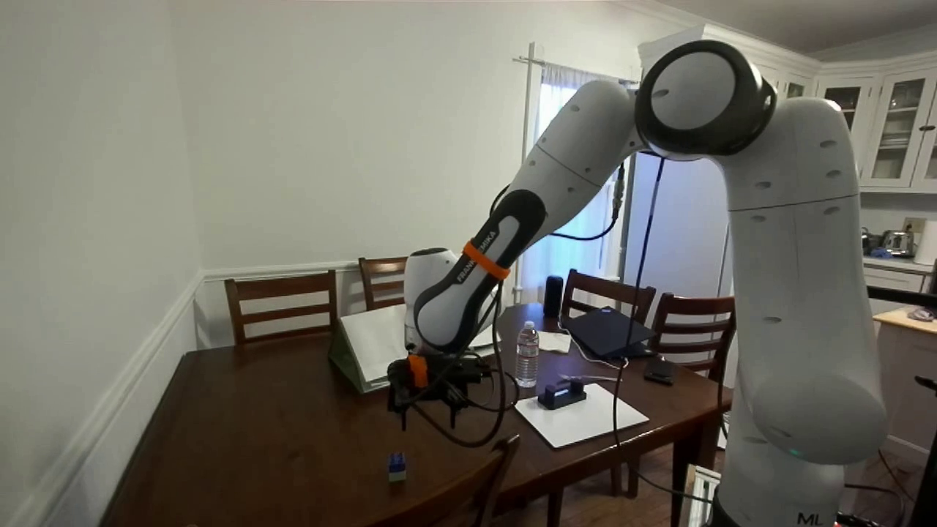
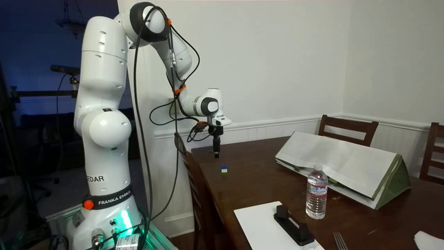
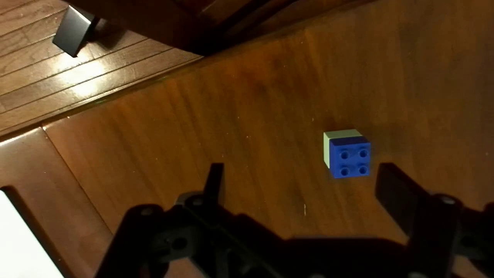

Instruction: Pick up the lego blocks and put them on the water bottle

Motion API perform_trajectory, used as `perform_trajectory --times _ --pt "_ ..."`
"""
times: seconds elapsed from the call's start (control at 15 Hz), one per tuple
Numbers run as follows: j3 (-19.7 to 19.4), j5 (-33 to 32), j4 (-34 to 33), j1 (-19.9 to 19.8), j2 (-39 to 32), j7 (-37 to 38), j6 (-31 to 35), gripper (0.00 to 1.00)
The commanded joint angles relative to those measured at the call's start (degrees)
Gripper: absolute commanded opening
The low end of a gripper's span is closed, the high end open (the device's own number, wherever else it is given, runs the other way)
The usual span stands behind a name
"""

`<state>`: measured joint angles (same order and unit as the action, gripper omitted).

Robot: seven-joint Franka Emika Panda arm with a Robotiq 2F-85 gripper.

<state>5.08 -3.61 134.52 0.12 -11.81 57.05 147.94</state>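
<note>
Two lego blocks (image 3: 350, 159) are sitting on the table (image 3: 247, 135), one stacked on the other. The top one is showing bright blue plastic, a square with four round bumps, and the lower one is peeking out pale green with flat sides. The table is showing dark brown wood with streaky lines.

The water bottle (image 2: 316, 205) is standing upright on the same table, well apart from the blocks. Its clear plastic is letting light through, with ridges going around it, a narrow neck and a label with red, white and blue. A white-and-green book (image 2: 340, 159) is standing like a tent near it, and a long dark object (image 2: 295, 227) is resting on a flat white rectangle (image 2: 256, 218) close by.

The smooth white arm (image 2: 102, 69) is rising tall, bending at the top and reaching down over the table, with an orange band (image 1: 486, 261) hugging it. At its end, the black gripper (image 3: 301, 170) is pointing straight down above the table, near the blocks. Its two fingers are standing wide apart, free and unclenched. In the wrist view, the blocks are showing between them, nearer one finger.
</note>
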Motion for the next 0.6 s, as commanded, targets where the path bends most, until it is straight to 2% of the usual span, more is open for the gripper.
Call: perform_trajectory --times 0.0,0.33,0.53 --pt "-3.47 2.56 -5.90 2.63 -6.38 1.29 -1.29 1.00" --pt "-2.59 12.00 -12.06 2.16 -13.25 -3.51 -1.94 1.00" --pt "-3.03 13.67 -14.78 2.96 -16.74 -5.14 -1.34 1.00"
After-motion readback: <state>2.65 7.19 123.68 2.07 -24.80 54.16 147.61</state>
